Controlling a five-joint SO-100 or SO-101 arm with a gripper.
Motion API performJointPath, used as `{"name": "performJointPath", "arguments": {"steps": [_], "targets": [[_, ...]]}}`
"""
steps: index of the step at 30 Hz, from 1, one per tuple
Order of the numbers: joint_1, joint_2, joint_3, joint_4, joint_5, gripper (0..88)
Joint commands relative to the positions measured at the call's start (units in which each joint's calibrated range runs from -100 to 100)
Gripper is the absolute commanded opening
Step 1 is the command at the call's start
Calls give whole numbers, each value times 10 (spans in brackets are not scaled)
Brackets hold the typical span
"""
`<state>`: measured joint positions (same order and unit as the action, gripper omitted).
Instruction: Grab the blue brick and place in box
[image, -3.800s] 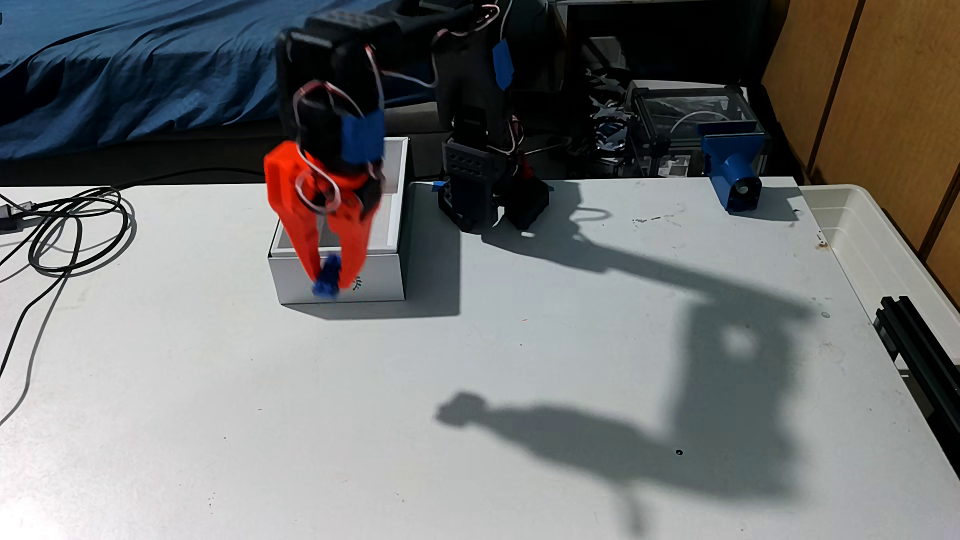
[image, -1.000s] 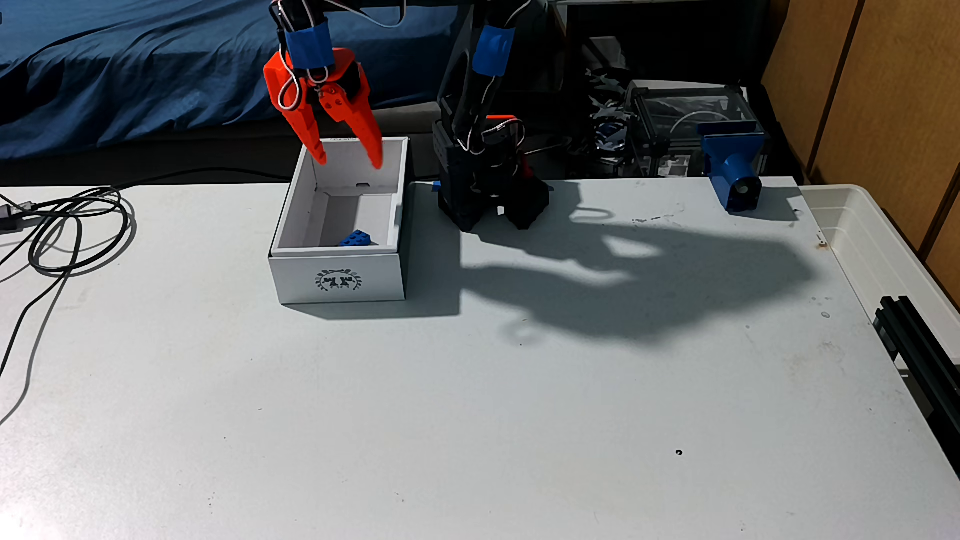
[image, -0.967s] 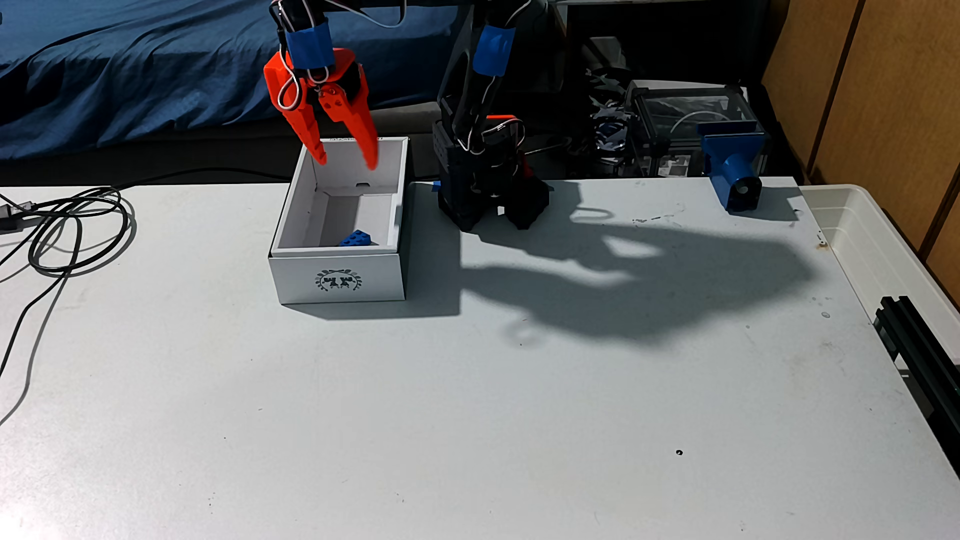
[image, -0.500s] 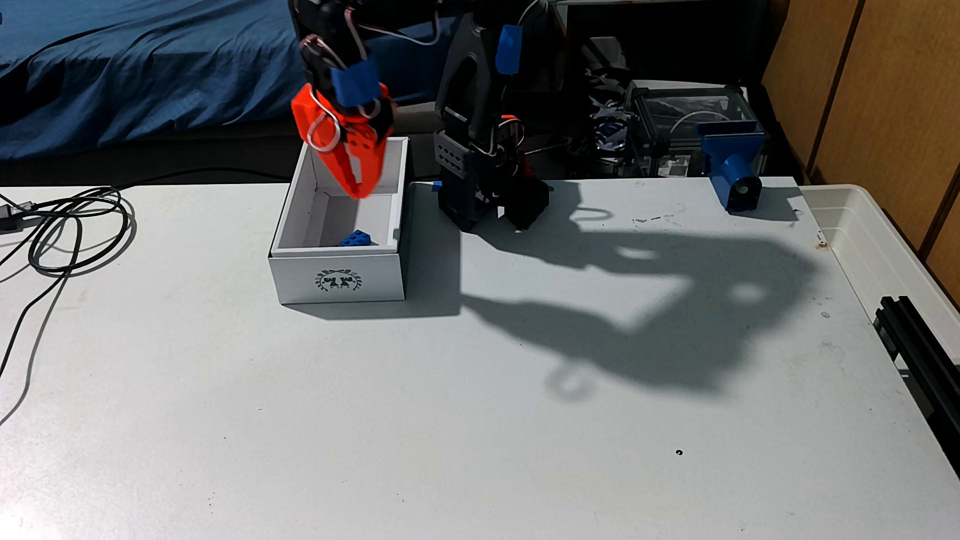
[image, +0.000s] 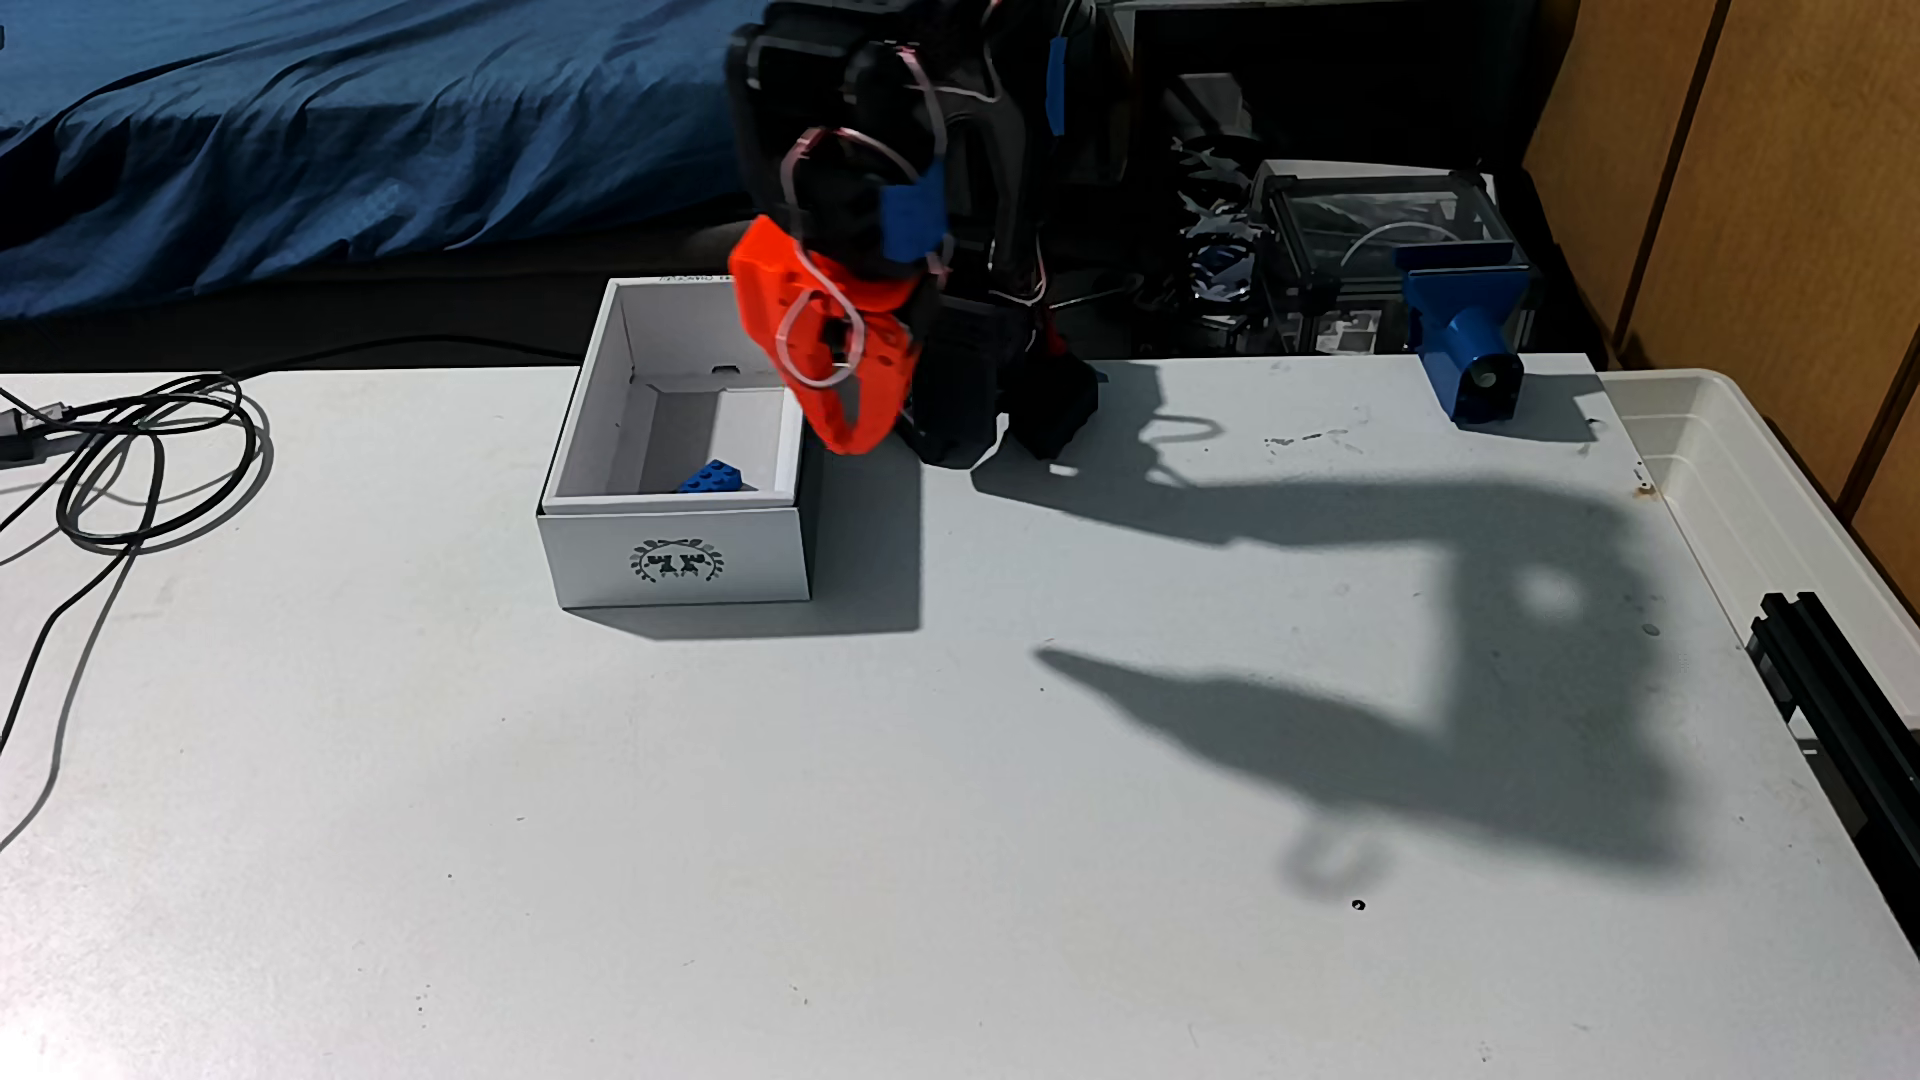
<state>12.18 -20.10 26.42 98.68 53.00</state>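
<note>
The blue brick (image: 713, 477) lies studs up on the floor of the white box (image: 675, 561), close to its near wall. The box carries a black wreath emblem on its front. My orange gripper (image: 852, 444) hangs at the box's right rim, in front of the black arm base. Its two fingers are pressed together with nothing between them, so it is shut and empty. The tip points down toward the table, right of the box.
A coil of black cable (image: 145, 457) lies at the table's left edge. A blue block-shaped device with a lens (image: 1465, 332) stands at the back right. A translucent tub (image: 1766, 478) sits past the right edge. The arm's shadow crosses the table's right half.
The gripper released the brick into the box, rose open above the far wall, then shut and swung right and down to the box's right rim. The brick has stayed still since its release.
</note>
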Motion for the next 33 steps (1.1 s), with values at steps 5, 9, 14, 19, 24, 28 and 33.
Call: {"name": "performJointPath", "arguments": {"steps": [5, 9, 14, 19, 24, 28, 33], "targets": [[-59, -7, -2, 0, -58, 9], [-71, -7, -2, 0, -95, 9], [-87, -7, -5, -1, -171, 9], [-103, -15, -5, -26, -266, 9], [-103, -18, -2, -71, -353, 9], [-103, -19, -2, -99, -401, 9], [-103, -21, -2, -135, -445, 9]]}}
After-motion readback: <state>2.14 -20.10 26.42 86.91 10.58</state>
